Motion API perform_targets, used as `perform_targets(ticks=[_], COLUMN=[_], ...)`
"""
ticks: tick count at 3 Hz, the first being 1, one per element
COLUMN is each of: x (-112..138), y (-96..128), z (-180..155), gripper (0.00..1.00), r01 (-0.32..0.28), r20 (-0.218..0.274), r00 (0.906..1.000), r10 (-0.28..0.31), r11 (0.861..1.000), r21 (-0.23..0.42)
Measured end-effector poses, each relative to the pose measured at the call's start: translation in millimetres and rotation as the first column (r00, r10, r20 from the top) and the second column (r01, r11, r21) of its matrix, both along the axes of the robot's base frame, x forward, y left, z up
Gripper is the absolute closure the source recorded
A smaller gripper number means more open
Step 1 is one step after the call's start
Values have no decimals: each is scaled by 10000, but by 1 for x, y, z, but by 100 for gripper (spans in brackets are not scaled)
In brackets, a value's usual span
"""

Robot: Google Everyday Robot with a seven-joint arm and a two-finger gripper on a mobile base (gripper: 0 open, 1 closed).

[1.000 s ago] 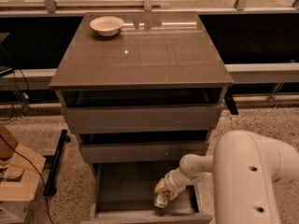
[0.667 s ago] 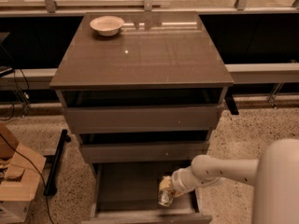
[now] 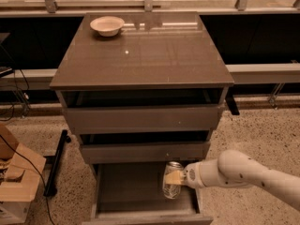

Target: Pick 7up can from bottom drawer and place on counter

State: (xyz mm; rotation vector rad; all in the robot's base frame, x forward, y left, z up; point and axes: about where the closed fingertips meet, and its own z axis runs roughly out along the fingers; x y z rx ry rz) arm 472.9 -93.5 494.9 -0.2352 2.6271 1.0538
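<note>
The 7up can [image 3: 171, 180] is a small silvery can, held upright above the floor of the open bottom drawer [image 3: 124, 191]. My gripper [image 3: 175, 178] comes in from the right on a white arm and is shut on the can's side. The can hangs over the drawer's right half, just below the middle drawer's front panel. The counter [image 3: 145, 50] is the glossy grey-brown top of the cabinet, well above the can.
A cream bowl [image 3: 107, 25] stands on the counter's back left. Two upper drawers [image 3: 140, 118] sit slightly pulled out above the bottom one. A cardboard box [image 3: 14, 179] and cables lie on the floor at left. A railing runs behind the cabinet.
The can has risen from the drawer floor to above it, held in my gripper. The arm has swung out to the right and my gripper is higher in view.
</note>
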Motion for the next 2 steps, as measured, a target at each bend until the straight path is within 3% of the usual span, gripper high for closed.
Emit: perform_targets(ticks=[1,2], x=[4,10], y=[-40,-89], z=[90,157], gripper=[100,100], r01=[-349,-360], r20=[2518,4629], r00=[9675,8864], r10=[245,-106], r11=[9987,9951], r21=[371,916])
